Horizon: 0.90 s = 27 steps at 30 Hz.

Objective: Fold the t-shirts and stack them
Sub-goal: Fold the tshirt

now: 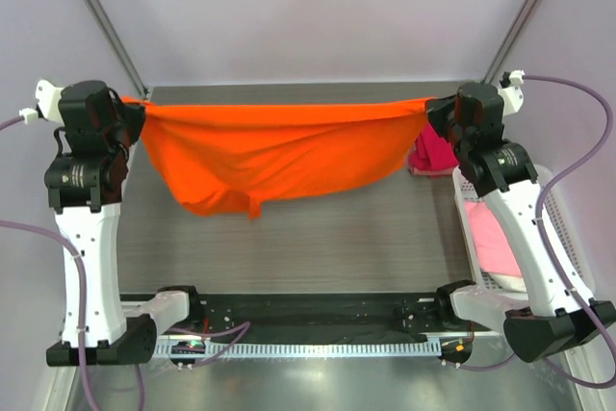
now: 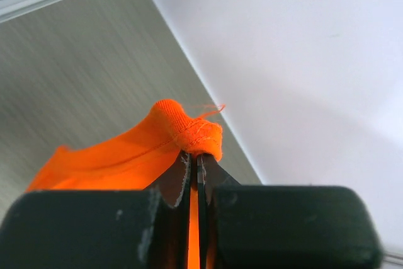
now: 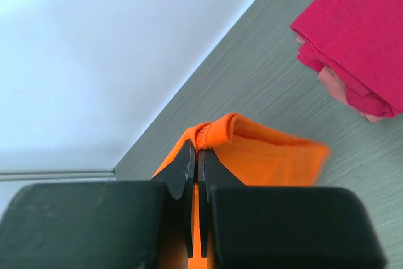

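The bright orange t-shirt (image 1: 274, 156) hangs stretched in the air between both arms, its lower edge sagging above the table. My left gripper (image 1: 138, 107) is shut on its left corner, seen as a bunched hem in the left wrist view (image 2: 189, 131). My right gripper (image 1: 431, 106) is shut on its right corner, which shows in the right wrist view (image 3: 252, 149). A folded magenta-red t-shirt (image 1: 431, 155) lies at the back right with pale pink cloth under it (image 3: 356, 26). More pale pink shirts (image 1: 493, 238) lie on the right, partly hidden by the right arm.
The white lattice basket (image 1: 561, 238) stands at the right edge and holds the pale pink cloth. The grey table (image 1: 318, 247) lies under the hanging shirt. White walls close in at the back and sides.
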### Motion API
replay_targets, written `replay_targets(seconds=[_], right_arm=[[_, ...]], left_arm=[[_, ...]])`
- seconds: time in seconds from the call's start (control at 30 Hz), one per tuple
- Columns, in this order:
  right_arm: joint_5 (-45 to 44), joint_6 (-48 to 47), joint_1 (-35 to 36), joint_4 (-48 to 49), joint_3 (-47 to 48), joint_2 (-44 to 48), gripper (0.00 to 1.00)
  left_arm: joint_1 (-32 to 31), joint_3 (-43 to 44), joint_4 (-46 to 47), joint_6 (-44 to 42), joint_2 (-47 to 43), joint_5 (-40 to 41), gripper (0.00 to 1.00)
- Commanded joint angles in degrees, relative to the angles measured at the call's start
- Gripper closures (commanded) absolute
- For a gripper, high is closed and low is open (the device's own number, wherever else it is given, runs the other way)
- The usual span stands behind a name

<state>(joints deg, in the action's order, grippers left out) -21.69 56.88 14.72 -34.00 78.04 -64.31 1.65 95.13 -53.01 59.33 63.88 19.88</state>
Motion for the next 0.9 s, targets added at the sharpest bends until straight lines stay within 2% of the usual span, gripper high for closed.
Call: replay_targets(seconds=[0.0, 0.23, 0.37, 0.47, 0.57, 0.6, 0.63, 0.73, 0.77, 0.83, 0.87], right_arm=[[-2.47, -1.42, -0.57, 0.07, 3.43, -2.56, 0.99], [-0.64, -1.51, -1.97, 0.6, 11.07, -13.62, 0.99], [3.13, -1.25, -4.17, 0.86, 20.54, -21.45, 0.99], [6.56, -1.07, -6.19, 0.86, 28.2, -26.82, 0.99], [10.69, -0.72, -8.39, 0.69, 34.87, -31.82, 0.99], [11.23, -0.55, -8.65, 0.69, 36.12, -32.71, 0.99], [11.67, -0.46, -9.18, 0.69, 36.91, -33.41, 0.99], [12.9, -0.45, -9.36, 0.86, 36.57, -35.53, 0.99], [13.43, -0.54, -9.36, 1.47, 34.83, -35.88, 0.99], [15.01, -1.24, -9.36, 2.53, 31.84, -36.41, 0.99], [15.88, -1.68, -9.36, 4.53, 27.47, -36.32, 0.99]], left_arm=[[0.72, 4.53, 0.45, -1.06, 5.46, 0.86, 1.0], [1.16, 12.08, 1.77, -0.62, 16.88, -0.01, 1.0], [2.57, 19.19, 2.13, -0.01, 24.08, -2.38, 1.0], [3.62, 33.56, -0.77, -0.27, 31.03, -4.05, 1.0], [4.15, 43.35, -2.97, -0.53, 36.75, -6.07, 1.0], [4.24, 43.99, -2.28, -0.53, 37.54, -6.52, 1.0], [4.24, 43.56, -1.31, -0.44, 37.64, -6.87, 1.0], [4.24, 34.89, 4.83, -0.09, 35.8, -6.61, 1.0], [4.24, 28.51, 6.85, -0.09, 33.96, -6.52, 1.0], [4.24, 21.97, 11.52, 0.61, 32.37, -5.56, 1.0], [4.24, 15.41, 12.75, 0.78, 30.71, -5.38, 1.0]])
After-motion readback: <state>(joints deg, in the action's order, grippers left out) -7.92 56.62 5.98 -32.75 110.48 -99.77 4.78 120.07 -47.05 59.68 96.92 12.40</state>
